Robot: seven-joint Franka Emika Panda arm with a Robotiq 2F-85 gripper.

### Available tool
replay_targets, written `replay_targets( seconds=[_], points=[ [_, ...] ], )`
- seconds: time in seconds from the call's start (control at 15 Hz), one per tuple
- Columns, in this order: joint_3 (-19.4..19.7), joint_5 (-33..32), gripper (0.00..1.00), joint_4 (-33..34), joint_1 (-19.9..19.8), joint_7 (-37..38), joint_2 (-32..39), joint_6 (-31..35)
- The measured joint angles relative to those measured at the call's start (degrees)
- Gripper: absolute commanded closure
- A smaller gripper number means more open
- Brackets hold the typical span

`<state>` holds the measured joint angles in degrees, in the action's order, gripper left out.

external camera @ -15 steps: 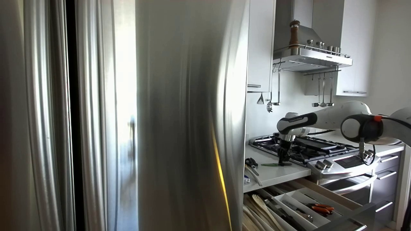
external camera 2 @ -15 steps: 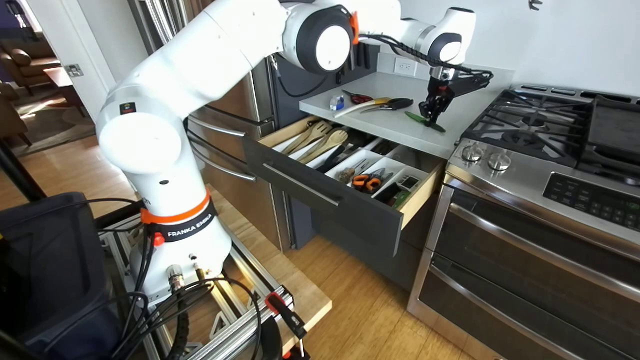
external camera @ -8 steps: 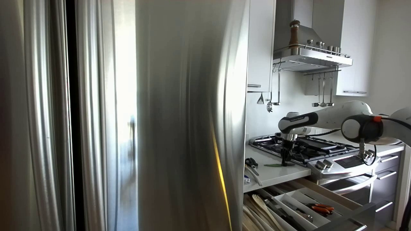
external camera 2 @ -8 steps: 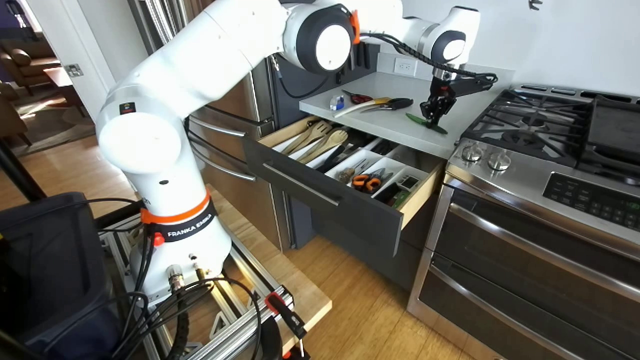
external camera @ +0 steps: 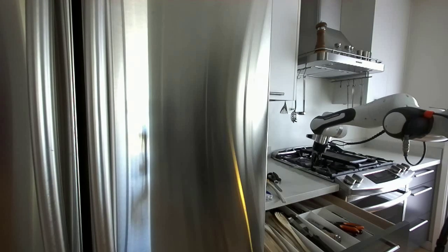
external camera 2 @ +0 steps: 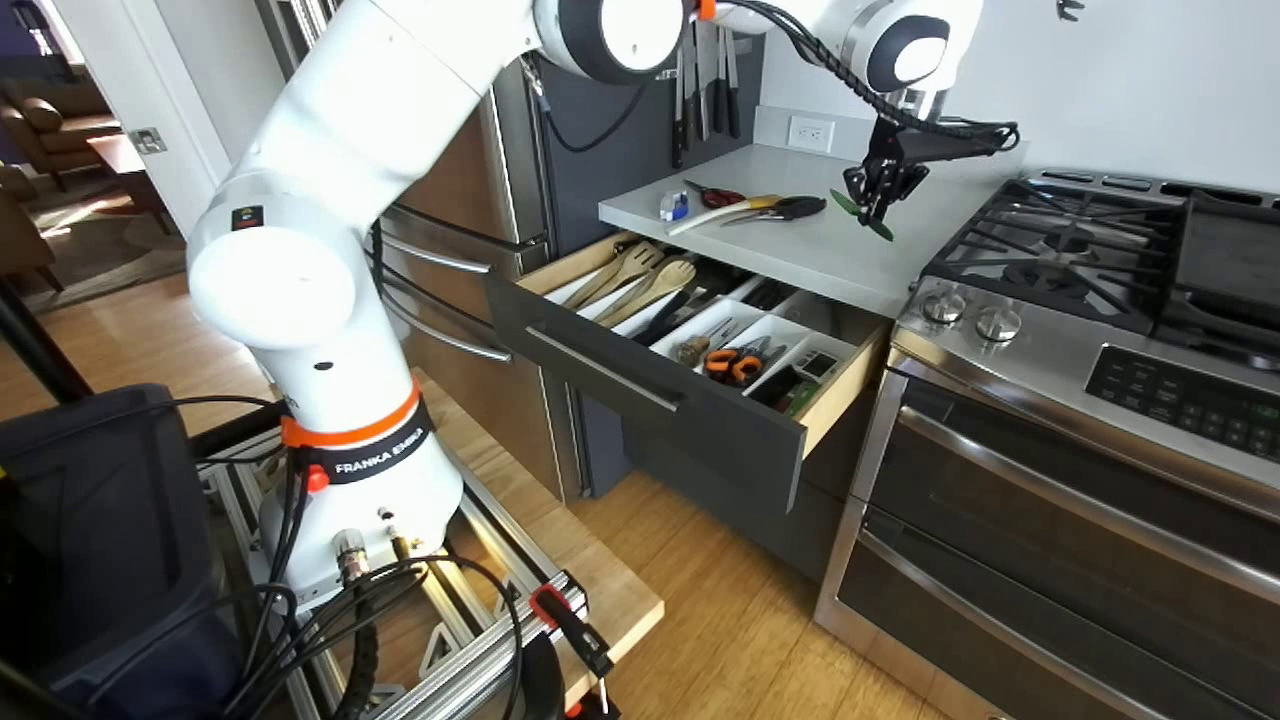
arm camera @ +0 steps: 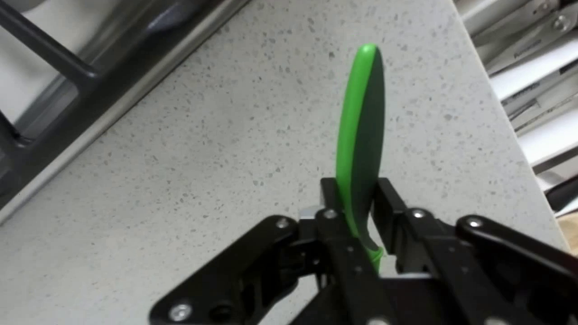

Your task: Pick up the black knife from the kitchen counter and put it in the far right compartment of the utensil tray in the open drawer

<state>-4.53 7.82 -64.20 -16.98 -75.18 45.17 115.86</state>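
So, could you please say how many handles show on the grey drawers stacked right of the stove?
3, in an exterior view: the top handle, the middle handle below it, and the bottom handle; more might hide behind the open drawer.

The knife (arm camera: 360,126), green with a dark grey face, is clamped between the fingers of the hand (arm camera: 356,185) and juts out on both sides of it, above the pale, speckled table (arm camera: 203,180). Lower than the hand and off to one side, the grey-fronted drawer (external camera 2: 720,425) stands open, its white utensil tray (arm camera: 548,140) split into narrow compartments.
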Motion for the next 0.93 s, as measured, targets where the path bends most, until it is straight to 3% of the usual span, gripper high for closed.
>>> replay_targets(
  seconds=[0.73, 0.93],
  points=[
    [3.3, 0.89, 0.94, -28.51, 3.12, 26.8, -18.27, 15.37],
    [4.22, 0.88, 0.94, -37.11, 3.13, 31.03, -23.17, 17.87]
  ],
)
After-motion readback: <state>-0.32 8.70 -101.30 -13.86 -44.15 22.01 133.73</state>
